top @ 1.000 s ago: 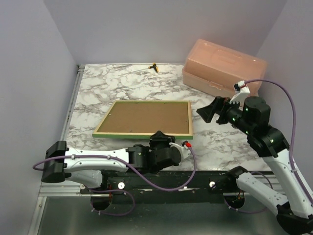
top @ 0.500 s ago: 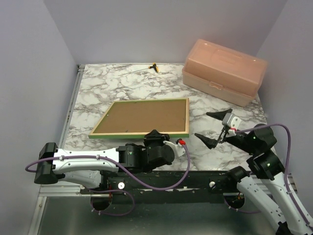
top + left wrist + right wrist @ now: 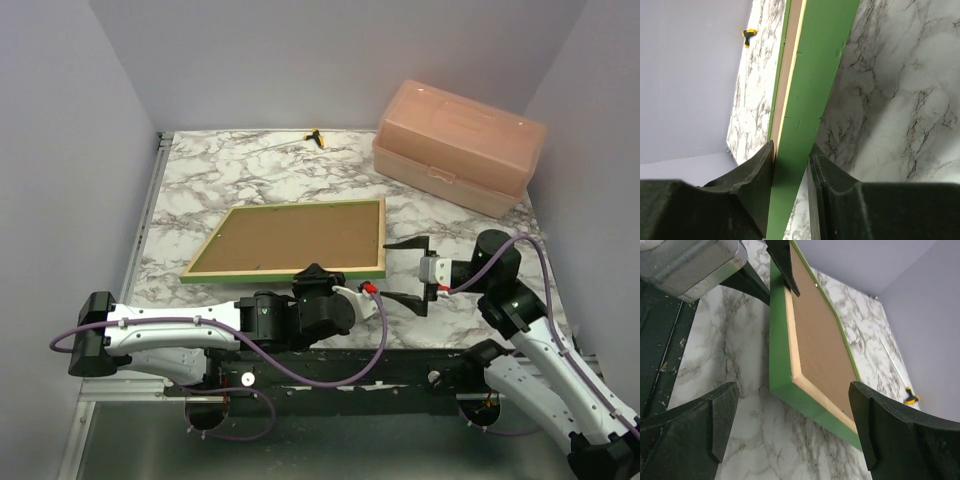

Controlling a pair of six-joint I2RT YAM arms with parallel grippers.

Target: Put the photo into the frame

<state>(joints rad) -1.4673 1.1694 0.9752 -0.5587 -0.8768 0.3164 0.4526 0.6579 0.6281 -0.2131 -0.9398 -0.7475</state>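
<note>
The frame is held back up above the marble table, with light wood inside its green rails and a brown backing panel set in it. My left gripper is shut on the frame's near rail; in the left wrist view both pads clamp the green rail. My right gripper is open and well above the table, facing the frame's near right corner. In the right wrist view that corner sits just ahead, between the spread fingers. The photo is hidden.
A pink plastic box stands at the back right. A small yellow-and-black tool lies at the far edge and also shows in the left wrist view. Grey walls close in the left, back and right.
My right arm swung down and in, bringing its open gripper to the frame's near right corner. The frame shifted a little left with my left gripper still on it.
</note>
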